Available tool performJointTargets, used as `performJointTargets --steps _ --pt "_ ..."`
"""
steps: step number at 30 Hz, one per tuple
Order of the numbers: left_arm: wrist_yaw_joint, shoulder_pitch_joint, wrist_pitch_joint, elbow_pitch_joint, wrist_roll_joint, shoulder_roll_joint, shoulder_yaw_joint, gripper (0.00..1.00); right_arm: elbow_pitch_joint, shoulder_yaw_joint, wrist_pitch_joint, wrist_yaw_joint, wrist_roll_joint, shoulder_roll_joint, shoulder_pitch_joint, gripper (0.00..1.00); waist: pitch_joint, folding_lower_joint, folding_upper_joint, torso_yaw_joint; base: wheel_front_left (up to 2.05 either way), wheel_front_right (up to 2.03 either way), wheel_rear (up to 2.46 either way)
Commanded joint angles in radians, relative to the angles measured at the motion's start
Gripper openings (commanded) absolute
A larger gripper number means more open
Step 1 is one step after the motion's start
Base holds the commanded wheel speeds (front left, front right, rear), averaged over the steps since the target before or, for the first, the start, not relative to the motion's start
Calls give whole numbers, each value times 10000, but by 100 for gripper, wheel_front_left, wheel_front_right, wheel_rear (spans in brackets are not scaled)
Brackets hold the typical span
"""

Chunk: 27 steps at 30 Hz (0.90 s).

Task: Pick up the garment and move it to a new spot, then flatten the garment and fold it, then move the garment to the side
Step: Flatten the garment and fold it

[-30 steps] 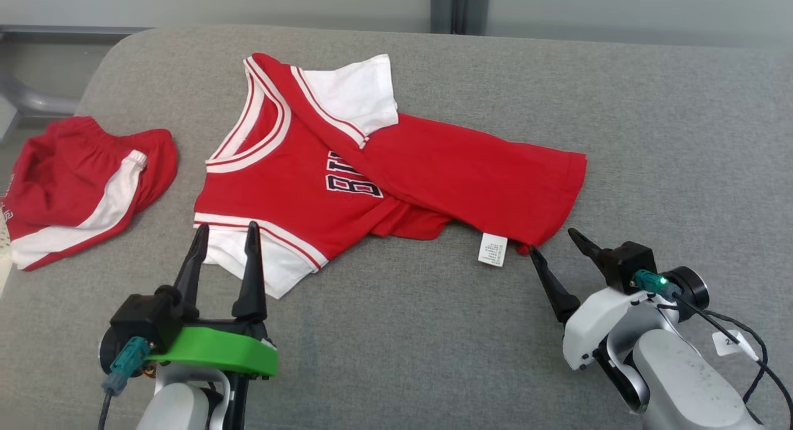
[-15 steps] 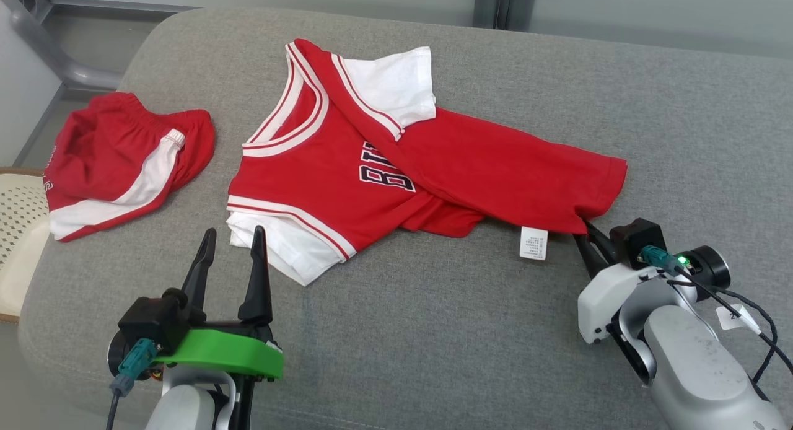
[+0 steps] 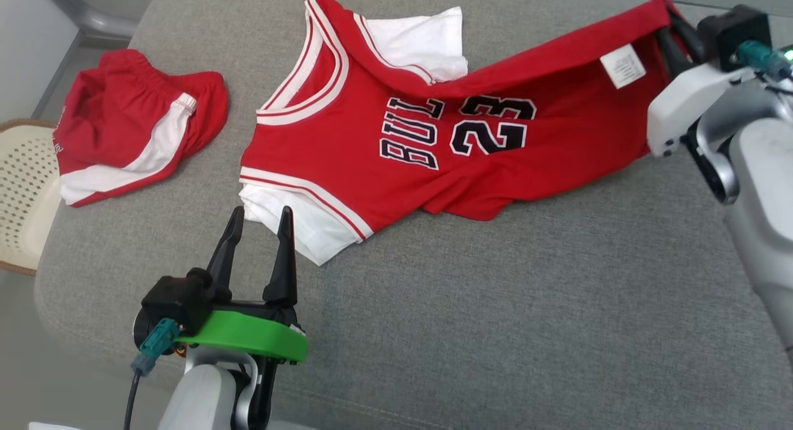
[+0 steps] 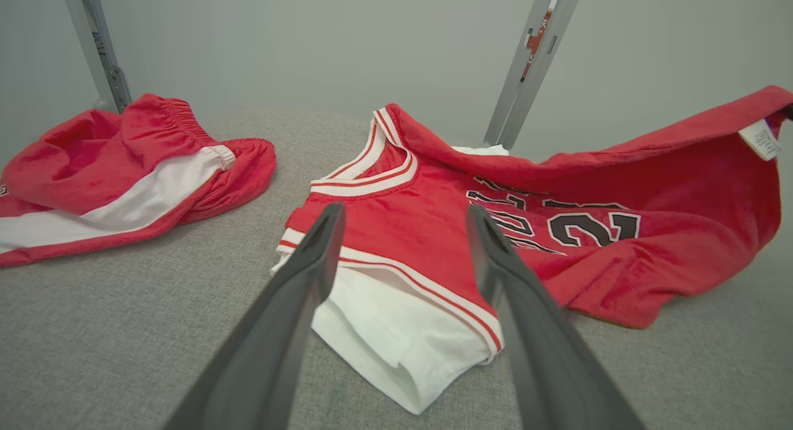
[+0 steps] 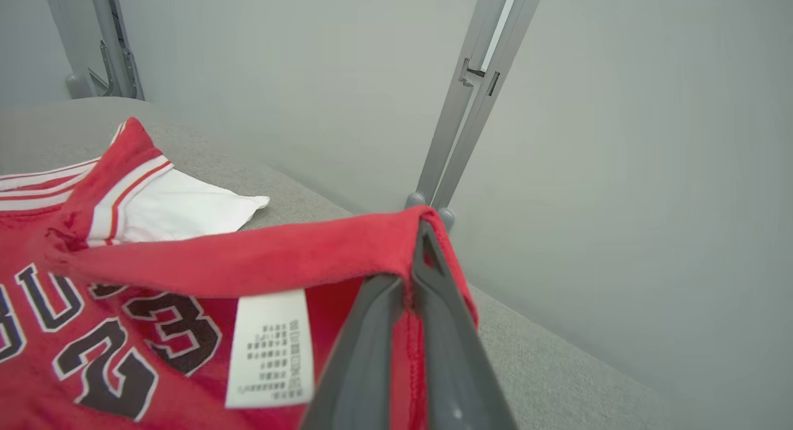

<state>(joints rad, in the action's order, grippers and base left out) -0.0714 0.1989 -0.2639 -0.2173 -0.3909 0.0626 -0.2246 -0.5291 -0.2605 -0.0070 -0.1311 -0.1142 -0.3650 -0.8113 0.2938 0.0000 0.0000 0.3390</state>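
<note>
Raised since before, one hem corner of the red-and-white basketball jersey [image 3: 396, 139] hangs above the grey cushion [image 3: 495, 306], pinched by jaws of the right gripper [image 3: 670, 20]; the left gripper [image 3: 261, 212] has jaws spread near the sleeve.

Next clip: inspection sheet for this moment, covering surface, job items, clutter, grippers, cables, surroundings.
Surface: grey cushion, fabric-covered, no stains seen.
Job's things: red jersey lying mostly on the cushion, one hem corner raised; white care label exposed.
Clutter: red shorts, crumpled, apart from the jersey on the robot's left.
Grippers: left gripper, jaws open, by the white sleeve, gripping nothing; right gripper, jaws shut on the jersey's hem corner.
Cables: teal-plugged lead at the left wrist; teal plug at the right wrist.
Surroundings: cream perforated object beside the cushion; metal post; grey wall.
</note>
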Motion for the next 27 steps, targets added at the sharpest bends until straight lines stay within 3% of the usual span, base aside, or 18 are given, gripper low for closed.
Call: performJointTargets --steps 1,3,4,5,10,14,20,23,27 --pt "-71 215 -8 -44 -52 -51 4 100 -298 -85 63 6 -93 -146 -431 0 668 0 0 477 0 0 0" --pt "-100 363 -8 -64 -72 -74 -5 100 -934 -88 39 6 -229 -255 -1100 0 851 0 0 552 0 0 0" --pt "-124 411 -8 -101 -82 -93 -20 100 -1342 -46 -77 6 -291 -278 -1387 42 902 0 0 574 0 0 0" --pt "-138 437 -8 -131 -88 -103 -36 100 -1656 -15 -201 6 -253 -296 -1616 98 932 0 0 581 0 0 0" --pt "-175 557 -8 -288 24 -117 -26 100 -3021 360 -1438 6 -119 103 -2186 100 712 0 0 440 0 0 0" --pt "-158 327 -8 -389 105 -120 34 100 -3221 211 -2247 6 -277 509 -1520 100 294 0 0 158 0 0 0" --pt "-184 -19 -8 -604 334 -113 162 100 -2247 -325 -2583 6 -841 964 307 100 -518 0 0 -289 0 0 0" --pt "-191 -187 -8 -687 430 -112 192 100 -1133 -387 -2583 6 -1113 965 1535 100 -869 0 0 -382 0 0 0" --pt "-225 -359 -8 -780 482 -74 173 100 -528 -566 -2586 6 -1282 865 2849 100 -1199 0 0 -390 0 0 0"
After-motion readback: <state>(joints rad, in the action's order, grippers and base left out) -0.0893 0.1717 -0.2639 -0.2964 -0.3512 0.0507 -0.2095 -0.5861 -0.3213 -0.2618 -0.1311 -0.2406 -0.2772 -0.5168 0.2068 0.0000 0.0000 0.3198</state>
